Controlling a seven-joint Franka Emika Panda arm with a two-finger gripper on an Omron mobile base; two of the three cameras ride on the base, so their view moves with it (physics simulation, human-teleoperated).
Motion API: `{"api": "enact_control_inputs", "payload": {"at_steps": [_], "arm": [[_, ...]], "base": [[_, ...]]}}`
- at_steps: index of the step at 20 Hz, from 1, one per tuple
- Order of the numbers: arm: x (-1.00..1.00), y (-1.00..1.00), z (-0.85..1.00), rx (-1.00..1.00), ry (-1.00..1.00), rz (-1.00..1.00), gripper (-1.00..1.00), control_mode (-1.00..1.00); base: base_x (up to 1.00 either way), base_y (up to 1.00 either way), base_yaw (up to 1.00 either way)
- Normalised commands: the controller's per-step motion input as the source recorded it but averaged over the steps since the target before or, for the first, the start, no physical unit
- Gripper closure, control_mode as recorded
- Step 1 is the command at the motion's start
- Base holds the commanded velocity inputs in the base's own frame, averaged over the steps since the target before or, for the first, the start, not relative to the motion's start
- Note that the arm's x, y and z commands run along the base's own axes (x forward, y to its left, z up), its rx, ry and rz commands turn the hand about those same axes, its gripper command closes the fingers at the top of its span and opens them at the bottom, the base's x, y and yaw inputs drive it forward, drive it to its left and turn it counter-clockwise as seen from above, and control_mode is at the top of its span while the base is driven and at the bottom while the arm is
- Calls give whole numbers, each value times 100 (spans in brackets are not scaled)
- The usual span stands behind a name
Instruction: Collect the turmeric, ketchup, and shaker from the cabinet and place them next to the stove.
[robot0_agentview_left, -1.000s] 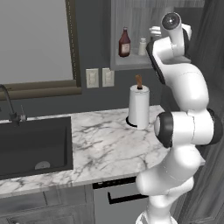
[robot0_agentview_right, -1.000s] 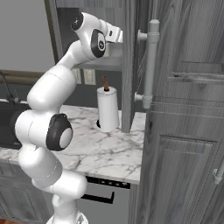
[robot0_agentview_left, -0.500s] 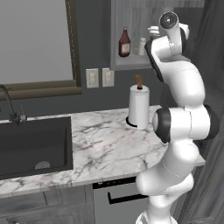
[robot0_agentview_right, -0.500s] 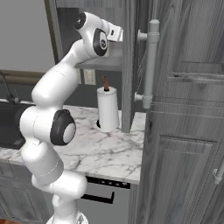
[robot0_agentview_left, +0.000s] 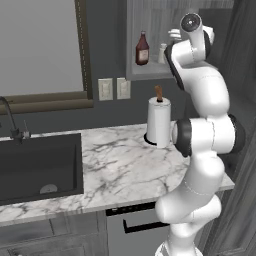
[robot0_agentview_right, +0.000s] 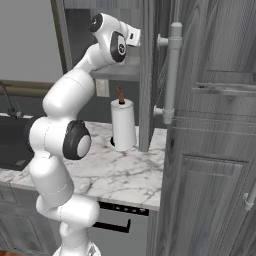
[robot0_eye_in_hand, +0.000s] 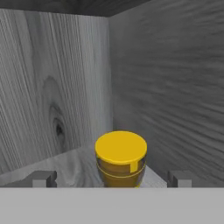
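Two fingertips (robot0_eye_in_hand: 43, 178) of the gripper (robot0_eye_in_hand: 111, 179) stood spread wide and empty, at nine and three o'clock of the turmeric (robot0_eye_in_hand: 120, 158) on the cabinet (robot0_eye_in_hand: 52, 96) shelf. Advancing off-center risked toppling the jar rearward.

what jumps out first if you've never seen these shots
The white arm reaching up into the cabinet. In the hand view, the yellow-capped turmeric sits in the back corner, centred between the open tool's tips. The ketchup and shaker stand on the shelf above the paper-towel roll.
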Motion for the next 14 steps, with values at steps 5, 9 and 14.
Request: {"api": "enact_control_inputs", "payload": {"at_steps": [5,9,14], "arm": [[13,-21,-1,0,0,0,-100,-100],[8,-22,-3,0,0,0,-100,-100],[8,-14,-7,0,0,0,-100,-100]], "base": [[0,0,0],[0,0,0],[0,0,0]]}}
